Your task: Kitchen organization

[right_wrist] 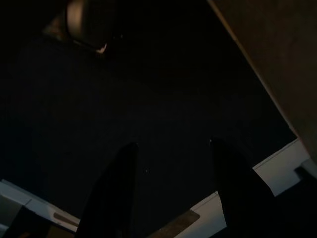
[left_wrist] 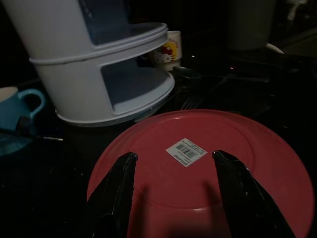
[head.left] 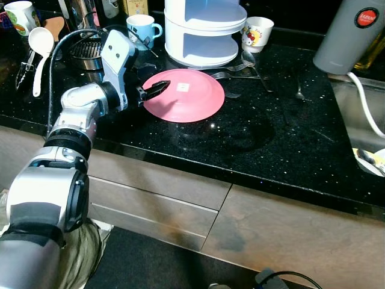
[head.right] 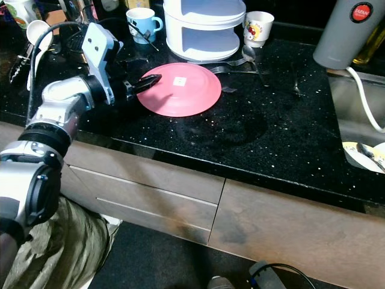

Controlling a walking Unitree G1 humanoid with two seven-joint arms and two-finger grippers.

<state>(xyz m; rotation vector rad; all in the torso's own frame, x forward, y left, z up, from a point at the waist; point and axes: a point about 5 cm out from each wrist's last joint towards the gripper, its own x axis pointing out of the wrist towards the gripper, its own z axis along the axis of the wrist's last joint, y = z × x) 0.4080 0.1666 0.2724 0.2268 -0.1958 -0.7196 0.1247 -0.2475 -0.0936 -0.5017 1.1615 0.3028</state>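
Note:
A pink plate [head.left: 186,96] lies upside down on the black counter [head.left: 252,144], with a barcode sticker on its base. My left gripper [head.left: 161,88] hovers over the plate's left edge, open, with one finger on each side of the sticker in the left wrist view [left_wrist: 173,156]. Nothing is held between its fingers [left_wrist: 119,183]. A white two-tier rack [head.left: 204,30] stands just behind the plate. My right gripper [right_wrist: 171,146] hangs idle in the dark beside the cabinet, its fingers apart.
A blue mug [head.left: 142,28] and a cartoon cup [head.left: 257,33] flank the rack. Forks and a spoon [head.left: 240,69] lie right of the plate. A white ladle [head.left: 40,45] rests far left. A grey flask [head.left: 352,36] and the sink [head.left: 361,120] are at the right.

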